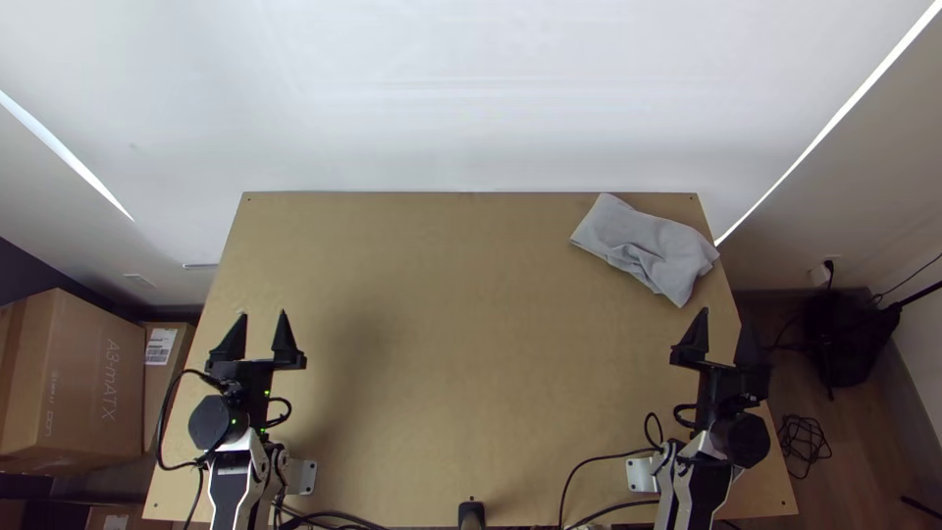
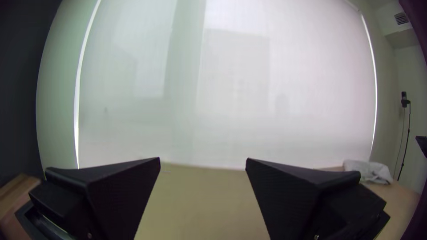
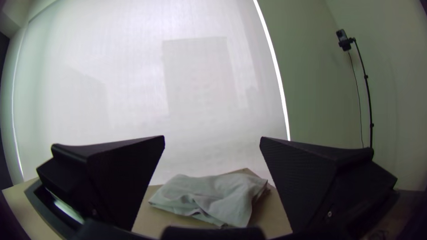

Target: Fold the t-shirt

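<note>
The grey t-shirt (image 1: 648, 243) lies bunched into a compact bundle at the table's far right corner, one end at the right edge. My left gripper (image 1: 263, 324) stands open over the table's left side, far from the cloth. My right gripper (image 1: 724, 329) is open too, near the right edge, a little nearer than the cloth and apart from it. In the left wrist view, my left gripper (image 2: 203, 160) has nothing between its fingers, and the shirt (image 2: 368, 171) is small in the distance. Beyond the spread fingers of my right gripper (image 3: 212, 138), the shirt (image 3: 213, 198) shows creases and loose folds.
The wooden table (image 1: 442, 344) has bare wood across its middle and left. Black cables (image 1: 589, 461) lie along the near edge, beside a small black device (image 1: 471, 512). Cardboard boxes (image 1: 74, 378) stand left of the table, a white blind (image 1: 471, 98) behind it.
</note>
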